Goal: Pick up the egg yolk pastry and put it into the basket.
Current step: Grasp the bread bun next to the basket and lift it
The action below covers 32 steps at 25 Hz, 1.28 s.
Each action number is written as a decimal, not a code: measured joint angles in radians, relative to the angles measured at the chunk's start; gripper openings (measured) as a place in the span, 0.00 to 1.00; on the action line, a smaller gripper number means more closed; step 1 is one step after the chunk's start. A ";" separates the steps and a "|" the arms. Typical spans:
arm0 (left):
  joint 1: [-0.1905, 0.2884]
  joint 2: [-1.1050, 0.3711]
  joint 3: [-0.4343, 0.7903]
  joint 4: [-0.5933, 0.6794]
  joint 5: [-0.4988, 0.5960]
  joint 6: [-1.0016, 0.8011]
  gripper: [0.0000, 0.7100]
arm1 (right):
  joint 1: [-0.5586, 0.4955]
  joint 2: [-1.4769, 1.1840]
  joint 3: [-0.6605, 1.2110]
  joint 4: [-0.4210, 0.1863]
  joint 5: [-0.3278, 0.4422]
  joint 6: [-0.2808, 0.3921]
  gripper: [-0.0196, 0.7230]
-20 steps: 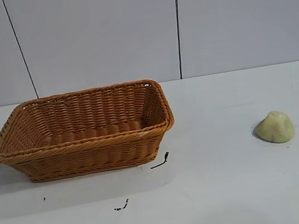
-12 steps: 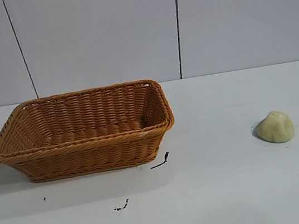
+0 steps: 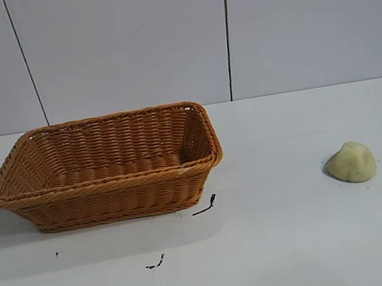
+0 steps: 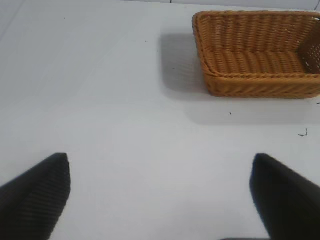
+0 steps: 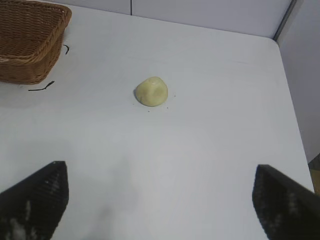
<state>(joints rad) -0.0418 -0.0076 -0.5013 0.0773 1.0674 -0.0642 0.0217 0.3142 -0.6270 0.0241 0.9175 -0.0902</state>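
Note:
The egg yolk pastry (image 3: 351, 162), a small pale yellow-green dome, sits on the white table at the right; it also shows in the right wrist view (image 5: 152, 91). The orange-brown wicker basket (image 3: 105, 166) stands at the left and is empty; it shows in the left wrist view (image 4: 257, 55) and partly in the right wrist view (image 5: 30, 42). Neither arm shows in the exterior view. My left gripper (image 4: 160, 192) is open and empty, well away from the basket. My right gripper (image 5: 160, 200) is open and empty, well short of the pastry.
Small black scraps (image 3: 205, 205) lie on the table by the basket's front corner, another (image 3: 156, 263) nearer the front. The table's edge and a grey wall panel (image 5: 300, 75) run beyond the pastry in the right wrist view.

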 joint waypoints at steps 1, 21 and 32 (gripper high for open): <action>0.000 0.000 0.000 0.000 0.000 0.000 0.98 | 0.000 0.078 -0.025 0.000 -0.006 0.000 0.96; 0.000 0.000 0.000 0.000 0.000 0.000 0.98 | 0.000 1.433 -0.663 -0.004 -0.035 -0.001 0.96; 0.000 0.000 0.000 0.000 0.000 0.000 0.98 | 0.000 1.611 -0.672 0.012 -0.183 -0.004 0.96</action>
<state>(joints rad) -0.0418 -0.0076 -0.5013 0.0773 1.0674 -0.0642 0.0217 1.9254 -1.2991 0.0361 0.7350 -0.0946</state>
